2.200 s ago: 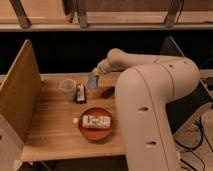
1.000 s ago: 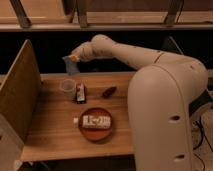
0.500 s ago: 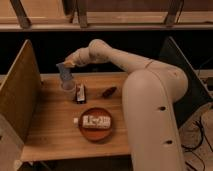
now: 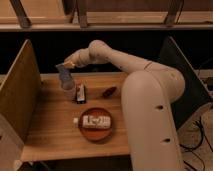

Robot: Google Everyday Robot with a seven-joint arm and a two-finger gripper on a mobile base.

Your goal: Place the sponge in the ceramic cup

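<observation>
Hanging from the hand (image 4: 68,64) is the sponge (image 4: 64,74), a flat blue-grey pad with its upper end still at the tips of the opening fingers, so that it dangles down and a little to the camera's left of the fingertips, clear of the worktop (image 4: 50,125). Straight beneath the hand, and just under the sponge's lower edge, stands the ceramic cup (image 4: 69,93), pale and upright on the wood; the sponge's bottom edge meets the cup's mouth in this view, and I cannot tell whether it touches the rim or has dipped inside. The hand itself hovers above the far left part of the worktop, at the end of the pale arm (image 4: 102,52) that reaches in from the robot's bulky body (image 4: 150,115) on the camera's right. Just beside the cup, below the hand and slightly to the camera's right of it, lies a small red-and-white box (image 4: 80,93). Farther to that side, well apart from the hand, rests a dark red item (image 4: 109,92). Nearer the camera than all of these, down from the hand and to its right, sits a red-orange plate (image 4: 96,134) carrying a white packet (image 4: 94,121) laid across it. A tall wooden side panel (image 4: 20,85) bounds the worktop on the camera's left of the hand.
</observation>
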